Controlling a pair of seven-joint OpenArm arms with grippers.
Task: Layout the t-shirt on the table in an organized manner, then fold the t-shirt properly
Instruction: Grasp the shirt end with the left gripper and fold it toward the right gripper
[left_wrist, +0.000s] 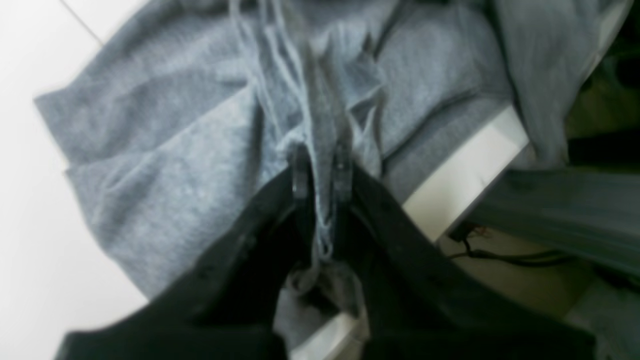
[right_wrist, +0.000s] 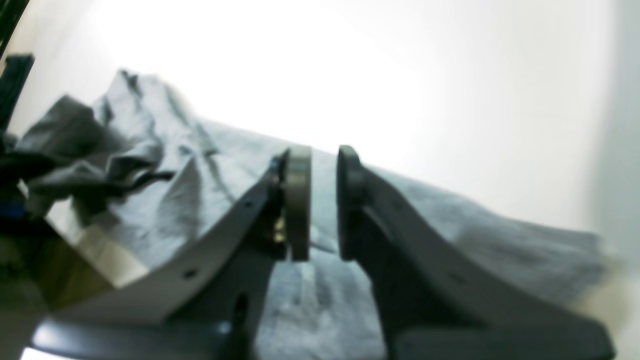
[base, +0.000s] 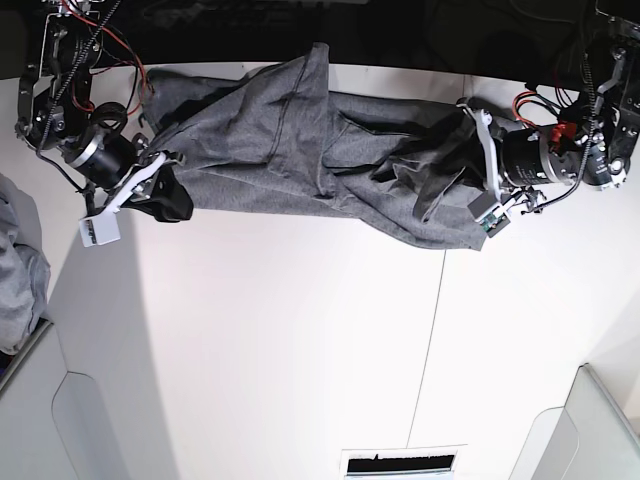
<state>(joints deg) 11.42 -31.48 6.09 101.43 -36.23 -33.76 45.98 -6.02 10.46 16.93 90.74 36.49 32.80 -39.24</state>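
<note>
Black jaws of your left pincer (left_wrist: 322, 175) fill the near wrist view, clamped on a bunched fold of the shirt (base: 300, 150). That arm is raised at the table's (base: 300, 330) far edge, base view's right, reaching inward w/ cloth lifted around it. Your right pincer (right_wrist: 317, 200) hovers high at the opposite end, tilted down over the fabric; jaws slightly apart, nothing between them. Shirt's stretched crumpled along the far edge between both arms.
</note>
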